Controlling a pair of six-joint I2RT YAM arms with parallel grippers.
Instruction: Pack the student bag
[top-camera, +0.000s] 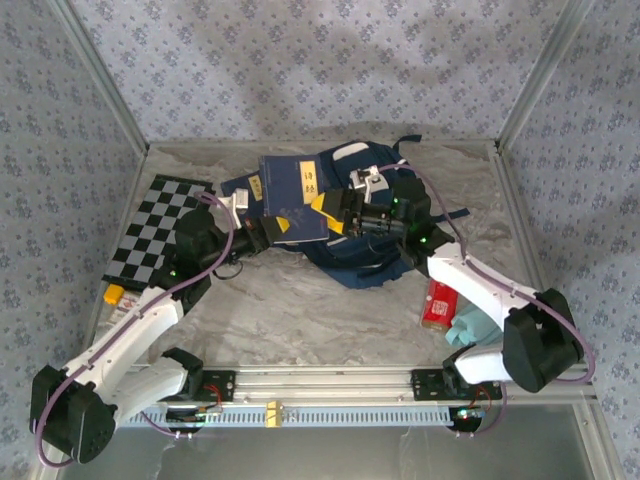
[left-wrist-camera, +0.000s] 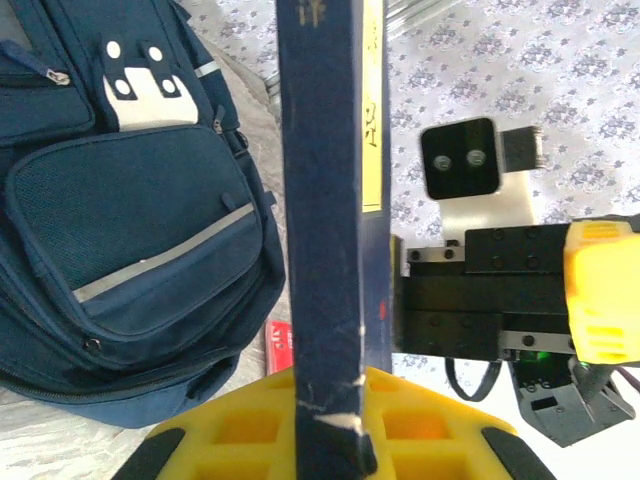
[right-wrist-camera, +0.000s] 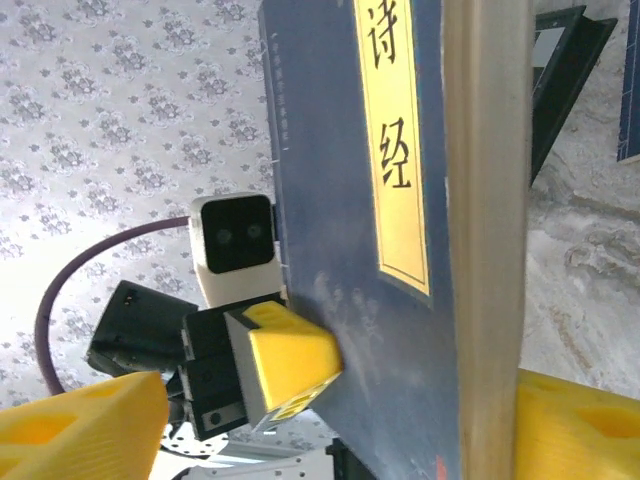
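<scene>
The student bag (top-camera: 362, 262) lies on the table at the back middle, its navy front pockets and white patches filling the left of the left wrist view (left-wrist-camera: 130, 200). A navy book (top-camera: 295, 195) with a yellow title label hangs over the bag. My left gripper (top-camera: 262, 232) is shut on the book's edge (left-wrist-camera: 325, 200), both yellow fingers (left-wrist-camera: 230, 420) tight against it. My right gripper (top-camera: 335, 212) straddles the book's other end (right-wrist-camera: 330, 200) and is open (right-wrist-camera: 340, 400). One finger (right-wrist-camera: 580, 420) sits by the page edge; the other (right-wrist-camera: 80, 430) stands well off the cover.
A checkerboard mat (top-camera: 155, 230) lies at the left, with a small yellow-and-orange item (top-camera: 113, 294) near its front corner. A red packet (top-camera: 440, 303) and a teal cloth (top-camera: 470, 325) lie at the front right. Metal frame posts and patterned walls enclose the table.
</scene>
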